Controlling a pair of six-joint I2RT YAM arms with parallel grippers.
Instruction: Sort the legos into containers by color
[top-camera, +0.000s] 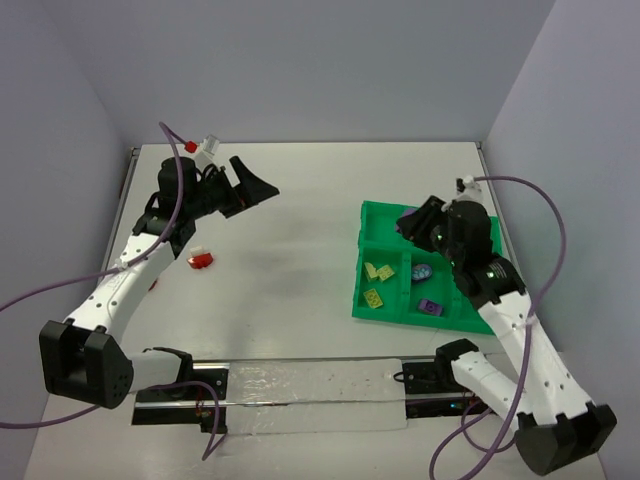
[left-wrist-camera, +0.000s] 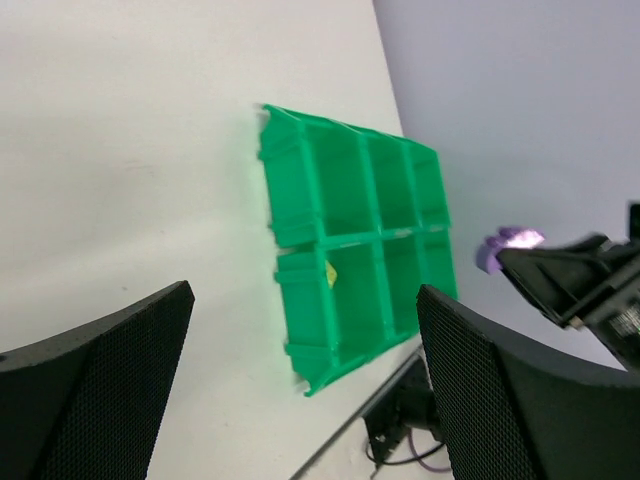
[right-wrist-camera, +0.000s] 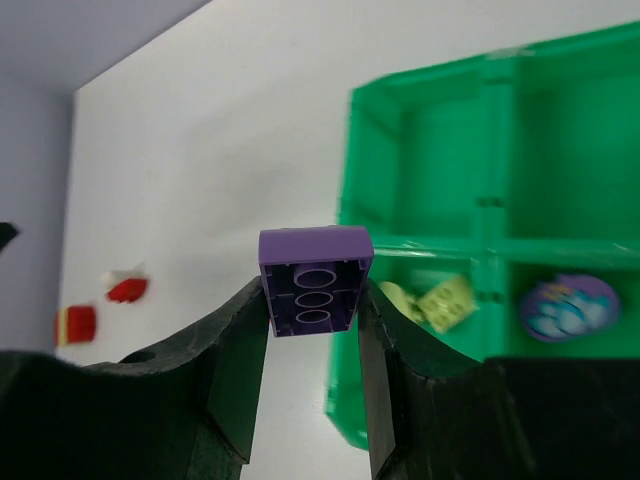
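My right gripper is shut on a purple lego, studs facing away, held above the green tray. From above, that gripper hovers over the tray's far-left corner. Two pale yellow-green legos lie in a left container, one more in front of them. A purple lego sits in a near-middle container. A red lego rests on the table beside my left arm. My left gripper is open, empty and raised, far from the tray.
A round purple-blue piece lies in a middle container. A second red piece sits on the table at the left. A red-tipped white cable plug sticks up from the left wrist. Grey walls close in three sides.
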